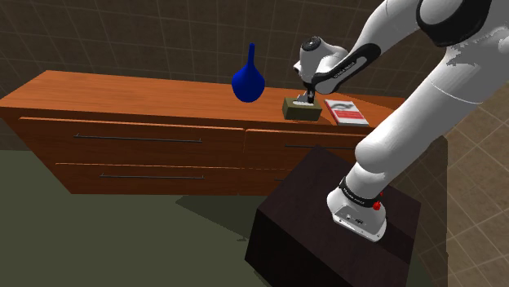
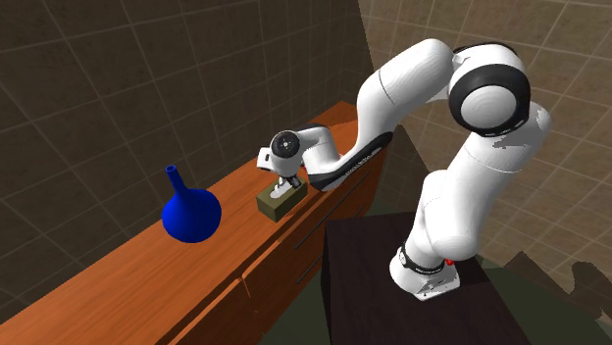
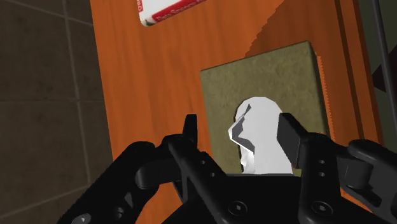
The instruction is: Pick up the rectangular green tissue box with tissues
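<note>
Jaws: spread apart, pinching nothing, one on each side of the white tissue tuft (image 3: pixel 257 130).
Gripper (image 3: pixel 240 130): pointed down, low over the top of the tissue box (image 3: pixel 261 79); seen the same way from the shoulder view (image 1: pixel 307 96) and the second exterior view (image 2: pixel 286 186).
Fingers (image 3: pixel 289 137): one close against the tuft, perhaps touching it, hard to tell from the wrist view; the other clear of it, with bare box top between.
Tissue box: olive green, rectangular, flat on the dresser (image 1: pixel 122 88), tuft standing up from its middle (image 1: pixel 301 110) (image 2: pixel 278 201).
Edges: box nearer the dresser's front edge than the dark tiled wall behind; a narrow strip of wood on the front side, a wider one toward the wall.
Book (image 1: pixel 347 112): red and white, lying flat just beside the box on the shoulder view's right, a small gap between them.
Vase (image 1: pixel 248 80): blue, upright, near the box on the shoulder view's left, not touching.
Open room: long bare dresser top beyond the vase, toward the shoulder view's left.
Stand (image 1: pixel 326 220): dark box on the floor in front of the dresser.
</note>
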Robot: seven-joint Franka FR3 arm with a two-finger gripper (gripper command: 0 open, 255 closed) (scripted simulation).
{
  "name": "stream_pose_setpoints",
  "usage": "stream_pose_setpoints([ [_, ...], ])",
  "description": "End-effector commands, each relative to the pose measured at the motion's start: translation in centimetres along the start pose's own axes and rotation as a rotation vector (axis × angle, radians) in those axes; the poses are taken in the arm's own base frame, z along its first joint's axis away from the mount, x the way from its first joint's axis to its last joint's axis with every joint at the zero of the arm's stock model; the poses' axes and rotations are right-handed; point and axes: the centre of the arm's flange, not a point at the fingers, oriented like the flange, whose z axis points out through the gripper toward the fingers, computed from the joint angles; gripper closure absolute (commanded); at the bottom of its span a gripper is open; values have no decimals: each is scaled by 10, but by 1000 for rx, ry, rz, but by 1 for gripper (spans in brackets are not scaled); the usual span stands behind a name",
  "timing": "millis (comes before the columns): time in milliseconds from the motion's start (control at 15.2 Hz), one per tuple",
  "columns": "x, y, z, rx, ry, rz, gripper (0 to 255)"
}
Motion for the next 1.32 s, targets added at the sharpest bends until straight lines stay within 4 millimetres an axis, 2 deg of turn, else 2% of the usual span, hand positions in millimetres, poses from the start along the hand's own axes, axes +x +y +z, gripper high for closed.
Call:
stream_pose_setpoints([
  [0, 1, -1, 1, 0, 0, 0, 255],
  [528, 0, 0, 1, 0, 0, 0, 255],
  [1254, -16, 28, -48, 0, 0, 0, 255],
])
